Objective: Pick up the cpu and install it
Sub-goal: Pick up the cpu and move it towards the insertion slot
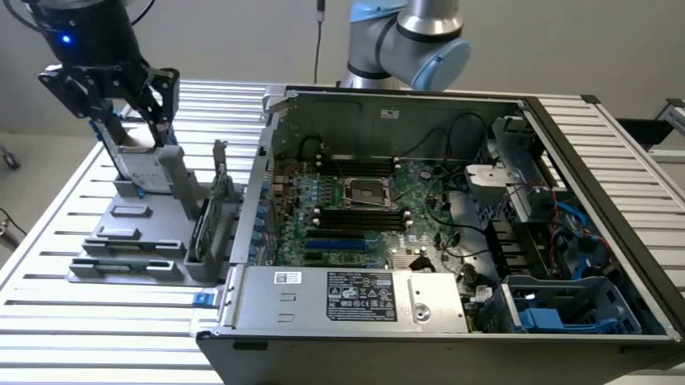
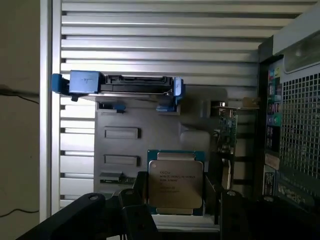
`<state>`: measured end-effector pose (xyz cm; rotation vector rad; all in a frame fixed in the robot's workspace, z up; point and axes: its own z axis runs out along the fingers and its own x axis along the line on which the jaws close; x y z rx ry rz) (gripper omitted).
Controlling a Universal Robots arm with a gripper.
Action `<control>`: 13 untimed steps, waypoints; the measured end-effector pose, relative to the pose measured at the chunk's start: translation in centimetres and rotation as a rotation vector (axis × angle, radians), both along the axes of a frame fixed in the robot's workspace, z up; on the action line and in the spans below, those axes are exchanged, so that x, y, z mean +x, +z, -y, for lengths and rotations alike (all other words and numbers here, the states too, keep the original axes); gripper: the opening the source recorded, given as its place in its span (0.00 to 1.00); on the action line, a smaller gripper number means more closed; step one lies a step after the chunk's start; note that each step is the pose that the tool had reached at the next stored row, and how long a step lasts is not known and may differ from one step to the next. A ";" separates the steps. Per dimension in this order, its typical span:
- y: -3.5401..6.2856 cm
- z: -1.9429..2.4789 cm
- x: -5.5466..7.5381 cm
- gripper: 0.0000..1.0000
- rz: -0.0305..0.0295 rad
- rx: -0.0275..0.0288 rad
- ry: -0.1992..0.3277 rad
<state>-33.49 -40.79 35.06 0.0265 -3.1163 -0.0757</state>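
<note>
Your claw is closed on the cpu and holds it. Its fingers grip the cpu by two opposite edges. The cpu is in the air above the grey tray.

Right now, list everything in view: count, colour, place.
slatted aluminium table: one, silver, under everything
open black metal computer case: one, black, on the table
grey plastic parts tray: one, grey, exterior view's left of the case
small square silver-grey metal cpu: one, silver-grey, held in the gripper above the tray
rectangular hard drive in a blue frame: one, silver and blue, upright in the tray
green expansion card: one, green, upright at the tray's case side
dark square metal-framed socket: one, dark, inside the case
robot arm: one, grey and light blue, behind the case
gripper: one, black, closed on the cpu
</note>
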 end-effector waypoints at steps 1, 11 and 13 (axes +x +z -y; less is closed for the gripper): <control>0.18 -0.04 0.4 0.55 -0.0002 -0.0001 0.000; 1.40 -0.49 4.1 0.55 -0.0001 0.0001 0.000; 1.57 -0.60 4.8 0.55 -0.0002 0.0002 0.000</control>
